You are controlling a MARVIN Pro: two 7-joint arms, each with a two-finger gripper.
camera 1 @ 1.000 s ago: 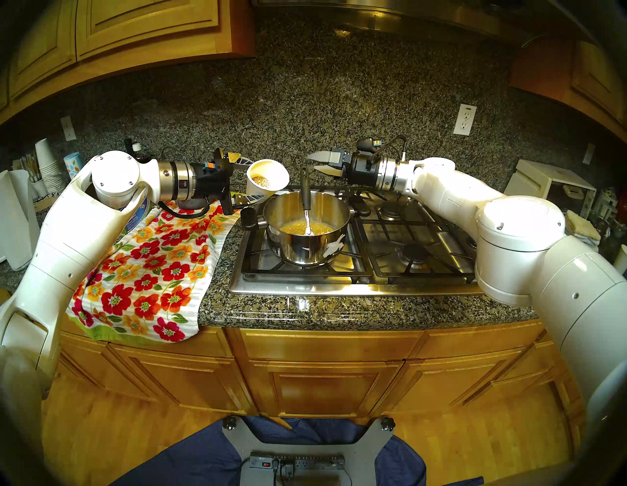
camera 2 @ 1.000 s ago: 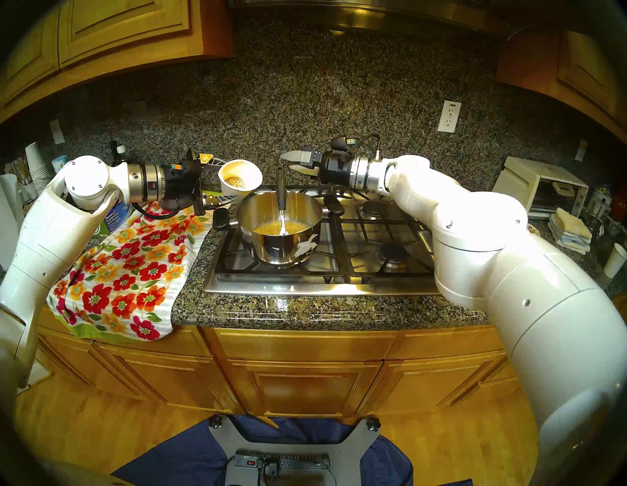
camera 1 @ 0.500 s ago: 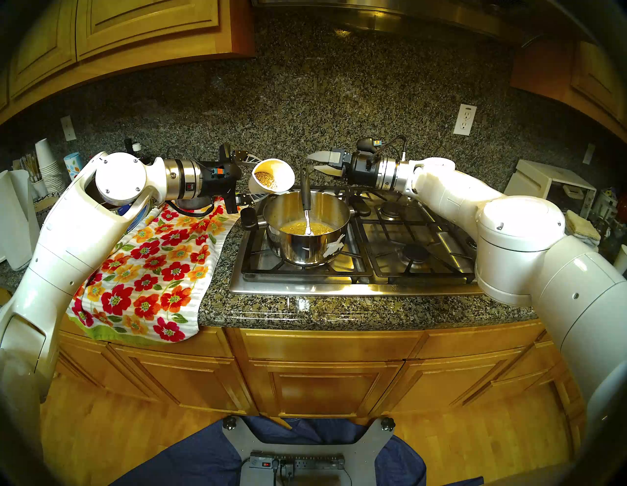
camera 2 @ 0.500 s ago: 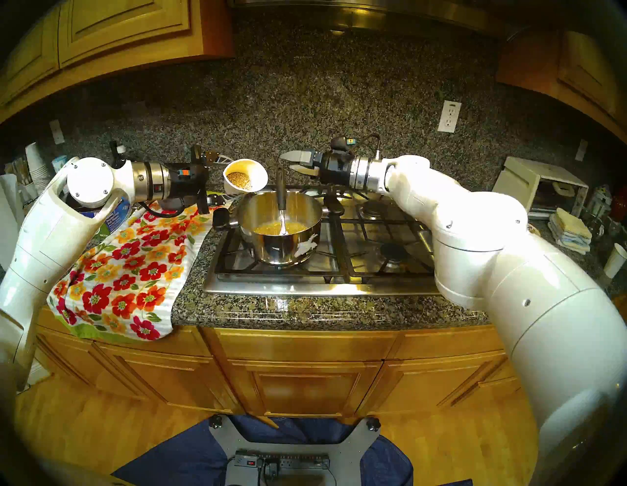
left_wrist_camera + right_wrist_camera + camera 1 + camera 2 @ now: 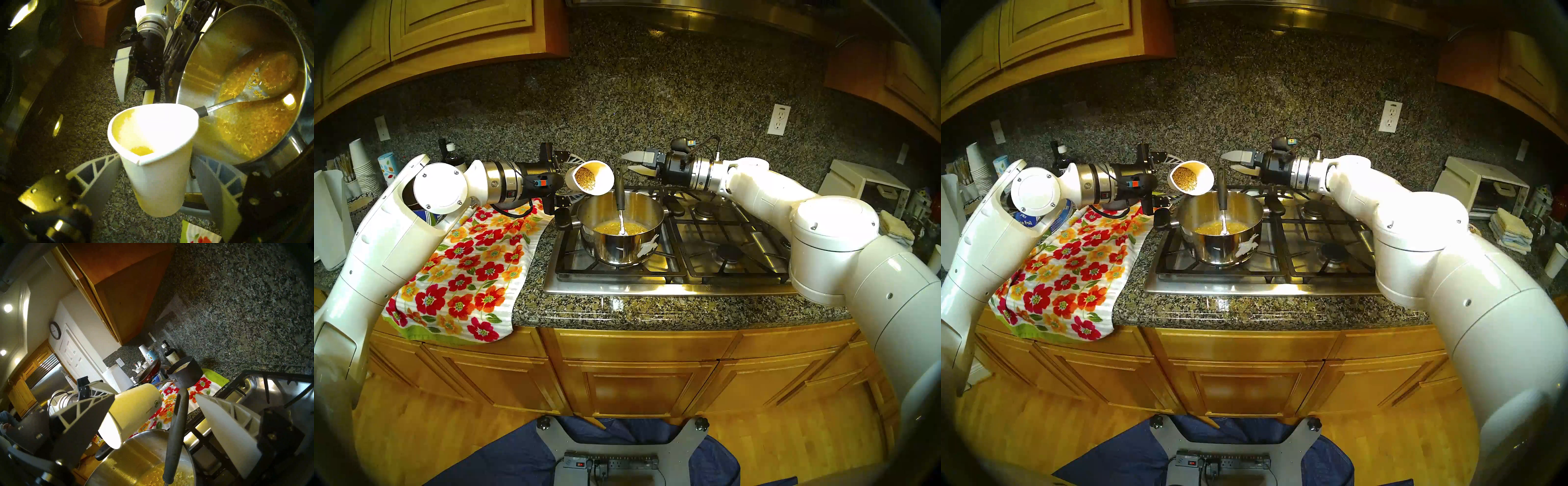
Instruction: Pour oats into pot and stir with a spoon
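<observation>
Tipped further over now than a moment ago, your paper cup (image 5: 590, 178) has rolled with the left wrist and slid nearer the pot (image 5: 621, 227), its mouth hanging over the pot's left rim. You can see the oats (image 5: 585, 179) piled toward the lip, none falling yet. Your left gripper (image 5: 157, 171) has its jaws clenched on the cup's sides, and the wrist view shows the rim already squashed out of round. More oats lie scattered in yellowish liquid at the bottom of the pot, where the spoon (image 5: 621, 207) stands with its bowl sunk and its black handle leaning up against the far wall.

Watch that handle: the cup's mouth sits just beside it, and if you keep rolling and sliding this way I think the rim could knock the spoon or shed flakes off it onto the stove (image 5: 670, 258). A harder squeeze could also buckle the cup and send the flakes out crooked. Pour too quickly and the loose mass may overshoot the rim.

Your right gripper (image 5: 629, 163) hovers level just right of the spoon's top with jaws released and empty, well placed for stirring. Out to the left, the floral towel (image 5: 473, 268) covers the worktop (image 5: 619, 309), with a small dark saucepan (image 5: 186, 372) beyond it.
</observation>
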